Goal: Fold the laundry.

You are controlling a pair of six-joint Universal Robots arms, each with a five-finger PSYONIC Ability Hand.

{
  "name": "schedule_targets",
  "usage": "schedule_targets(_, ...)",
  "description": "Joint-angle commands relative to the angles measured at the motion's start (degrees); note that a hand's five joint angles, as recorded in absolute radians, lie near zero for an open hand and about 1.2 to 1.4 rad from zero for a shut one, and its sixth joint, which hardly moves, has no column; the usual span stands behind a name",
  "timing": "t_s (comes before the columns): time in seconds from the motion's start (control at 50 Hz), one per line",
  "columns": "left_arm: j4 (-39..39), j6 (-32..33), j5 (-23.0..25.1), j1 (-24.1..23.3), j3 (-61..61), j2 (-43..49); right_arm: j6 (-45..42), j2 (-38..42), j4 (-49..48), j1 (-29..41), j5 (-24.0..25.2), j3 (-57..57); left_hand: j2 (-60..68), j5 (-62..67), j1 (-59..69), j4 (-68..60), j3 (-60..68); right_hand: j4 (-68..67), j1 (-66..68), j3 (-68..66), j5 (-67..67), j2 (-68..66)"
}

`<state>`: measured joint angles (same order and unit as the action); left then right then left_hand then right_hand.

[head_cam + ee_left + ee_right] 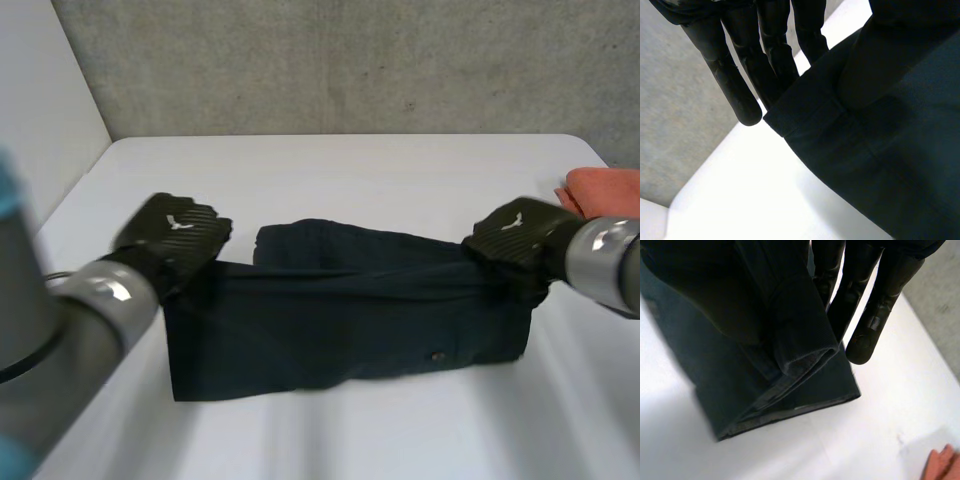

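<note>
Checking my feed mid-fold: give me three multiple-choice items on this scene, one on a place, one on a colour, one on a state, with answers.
1. Where does the orange cloth lie?
A. by the table's right edge
B. under the garment
C. at the table's middle

2. What colour is the garment?
A. white
B. dark navy
C. red

3. What is the right hand doing?
A. hovering open, apart from the garment
B. pinching the garment's end
C. lying flat on bare table

Answers: 1 A, it shows past the right hand at that edge; 2 B, it is dark against the white table; 3 B, the right wrist view shows a fold pinched against its fingers.
</note>
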<state>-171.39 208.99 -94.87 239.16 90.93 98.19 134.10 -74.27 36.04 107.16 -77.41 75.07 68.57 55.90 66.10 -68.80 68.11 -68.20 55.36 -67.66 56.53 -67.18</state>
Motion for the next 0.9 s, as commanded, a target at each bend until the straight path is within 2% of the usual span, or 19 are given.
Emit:
schedule_targets(0.02,-9.39,0.45,-0.31,0.69,-14.45,18.51,3.45,13.27,-10.98,4.81,-8.19,-9.41,11.43,14.1,13.9,-11.2,11.89,-11.8,24.64,-12.34,13.47,-12.82)
schedule_targets(0.08,-15.97,3.08,-0.14,3.68,-20.96,22.47,6.0,15.12,-17.66,5.51,-10.57,-15.56,11.43,14.1,13.9,-11.2,11.89,-11.8,24.64,-12.34,13.47,-12.82)
schedule_targets(0.16,-34.31,9.14,-0.05,4.92,-28.17,23.36,8.99,16.79,-33.03,5.78,-10.84,-25.58,11.43,14.1,13.9,-11.2,11.89,-11.8,24.64,-12.34,13.47,-12.82)
schedule_targets(0.18,-41.5,9.68,0.13,4.83,-29.14,23.27,10.12,16.96,-40.28,5.86,-10.84,-28.55,11.43,14.1,13.9,-11.2,11.89,-11.8,24.64,-12.34,13.47,-12.82)
schedule_targets(0.2,-49.14,9.6,-0.13,5.18,-30.37,22.66,10.57,16.96,-42.96,5.87,-10.84,-29.45,11.43,14.1,13.9,-11.2,11.89,-11.8,24.64,-12.34,13.47,-12.82)
schedule_targets(0.24,-55.07,9.42,-0.22,5.27,-30.82,21.34,13.02,17.14,-55.06,6.04,-11.01,-33.05,11.43,14.1,13.9,-11.2,11.89,-11.8,24.64,-12.34,13.47,-12.82)
schedule_targets(0.26,-60.06,8.72,-0.22,5.18,-30.64,19.34,13.56,17.14,-57.12,6.04,-11.1,-33.67,11.43,14.1,13.9,-11.2,11.89,-11.8,24.64,-12.34,13.47,-12.82)
schedule_targets(0.28,-61.5,7.5,-0.4,5.27,-30.64,17.84,14.34,17.14,-59.57,6.22,-11.1,-34.02,11.43,14.1,13.9,-11.2,11.89,-11.8,24.64,-12.34,13.47,-12.82)
schedule_targets(0.38,-56.88,0.82,-0.31,5.44,-28.19,14.22,15.84,17.23,-58.38,6.39,-11.01,-34.03,11.43,14.1,13.9,-11.2,11.89,-11.8,24.64,-12.34,13.47,-12.82)
schedule_targets(0.54,-50.62,0.46,-0.22,5.27,-15.8,13.25,15.85,20.3,-52.05,7.18,-10.05,-31.57,11.43,14.1,13.9,-11.2,11.89,-11.8,24.64,-12.34,13.47,-12.82)
schedule_targets(0.64,-47.99,0.72,-0.22,5.27,-8.15,14.57,14.7,26.27,-43.7,7.27,-8.9,-28.85,11.43,14.1,13.9,-11.2,11.89,-11.8,24.64,-12.34,13.47,-12.82)
schedule_targets(0.72,-43.69,1.16,-0.49,4.65,-3.32,19.92,12.86,31.37,-36.59,7.36,-8.73,-26.13,11.43,14.1,13.9,-11.2,11.89,-11.8,24.64,-12.34,13.47,-12.82)
schedule_targets(0.8,-36.14,3.0,-0.92,3.42,-0.24,22.22,11.01,33.49,-30.78,7.27,-8.99,-23.75,11.43,14.1,13.9,-11.2,11.89,-11.8,24.64,-12.34,13.47,-12.82)
schedule_targets(0.9,-25.34,3.88,-3.9,2.46,2.48,19.33,10.84,30.42,-25.5,6.92,-8.55,-18.66,11.43,14.1,13.9,-11.2,11.89,-11.8,24.64,-12.34,13.47,-12.82)
